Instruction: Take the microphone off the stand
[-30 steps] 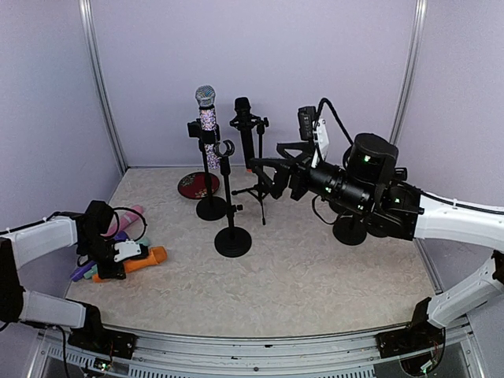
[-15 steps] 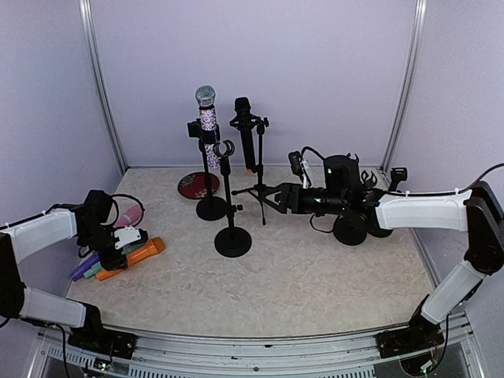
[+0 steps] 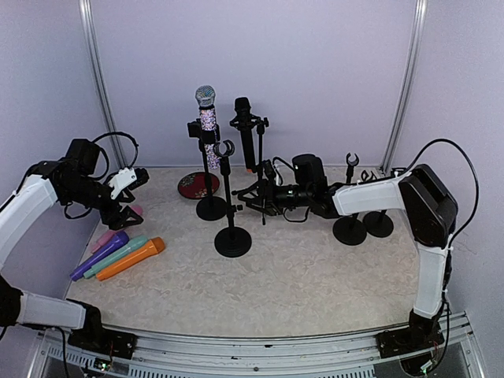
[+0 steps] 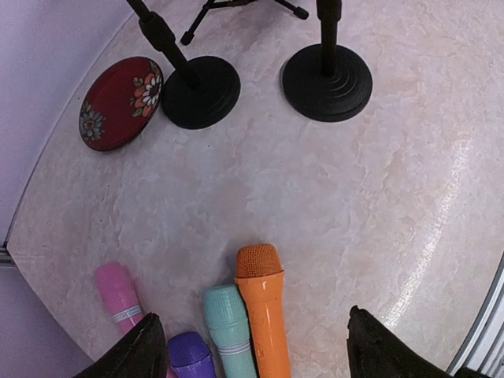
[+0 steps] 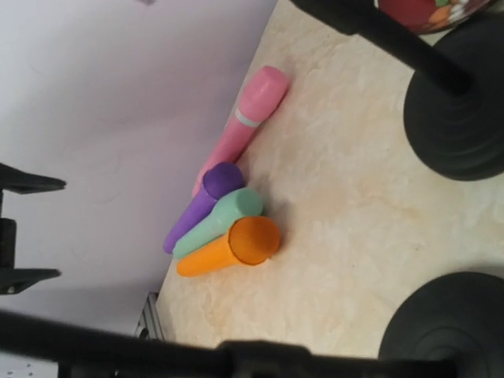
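A sparkly microphone (image 3: pixel 206 110) stands upright in the clip of a round-base stand (image 3: pixel 210 206) at the back. A black microphone (image 3: pixel 245 130) sits in a tripod stand (image 3: pixel 260 169) beside it. My right gripper (image 3: pixel 253 197) reaches in low at the tripod's pole and legs. A blurred black bar (image 5: pixel 236 354) crosses the bottom of the right wrist view and hides how its jaws stand. My left gripper (image 3: pixel 128 189) hangs open above the table's left side with nothing between its fingertips (image 4: pixel 146 346). An orange microphone (image 4: pixel 264 315) lies below it.
Pink (image 3: pixel 106 236), purple (image 3: pixel 98 256), teal (image 3: pixel 118 256) and orange (image 3: pixel 132 258) microphones lie side by side at the left. An empty clip stand (image 3: pixel 233 240) stands in front, and two more stands (image 3: pixel 349 228) at the right. A red flowered plate (image 4: pixel 120 102) lies by the back wall.
My left gripper opened, let go of the orange microphone and rose up and back. The right arm dropped and swung left to the tripod stand, its jaws narrowing.
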Controlling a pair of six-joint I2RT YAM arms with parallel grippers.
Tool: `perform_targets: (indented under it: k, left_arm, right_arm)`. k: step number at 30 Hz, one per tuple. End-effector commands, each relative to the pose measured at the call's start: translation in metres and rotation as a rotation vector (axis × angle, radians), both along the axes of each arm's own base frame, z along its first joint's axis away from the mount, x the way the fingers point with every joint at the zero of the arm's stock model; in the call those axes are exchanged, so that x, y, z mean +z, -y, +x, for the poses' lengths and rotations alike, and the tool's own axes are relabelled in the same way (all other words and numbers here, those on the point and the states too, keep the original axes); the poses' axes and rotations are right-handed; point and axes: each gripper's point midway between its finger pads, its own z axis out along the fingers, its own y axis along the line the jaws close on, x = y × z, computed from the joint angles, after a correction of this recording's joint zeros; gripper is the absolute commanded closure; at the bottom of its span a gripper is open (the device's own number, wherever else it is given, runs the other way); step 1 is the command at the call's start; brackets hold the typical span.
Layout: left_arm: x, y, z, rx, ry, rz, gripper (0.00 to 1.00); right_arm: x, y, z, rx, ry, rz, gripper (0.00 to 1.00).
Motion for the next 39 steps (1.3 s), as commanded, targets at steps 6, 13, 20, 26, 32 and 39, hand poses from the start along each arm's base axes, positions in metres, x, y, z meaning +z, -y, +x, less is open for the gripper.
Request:
perform_targets:
  k: [6,13,20,26,32,39]
  left_arm:
    - [-0.002,0.017,-0.020,-0.066,-0.072,-0.071,0.24]
    - [0.002,0.019,-0.021,-0.088,-0.051,-0.077,0.24]
    - [0.001,0.017,-0.018,-0.100,-0.031,-0.056,0.25]
    - [0.002,0.018,-0.014,-0.090,-0.036,-0.062,0.26]
    - [0.002,0.016,-0.013,-0.084,-0.033,-0.050,0.26]
    - [0.004,0.015,-0.013,-0.080,-0.027,-0.039,0.26]
  right_arm:
    - [-0.012,-0.014,0.012,0.029,-0.104,0.035,0.44]
    - [-0.016,-0.019,0.010,0.057,-0.155,0.076,0.57]
    - [-0.012,-0.014,-0.003,0.077,-0.166,0.149,0.64]
    - [-0.012,-0.011,-0.009,0.088,-0.191,0.192,0.73]
    - [-0.008,-0.009,-0.009,0.074,-0.175,0.203,0.84]
    - [-0.007,-0.008,-0.012,0.078,-0.160,0.232,0.97]
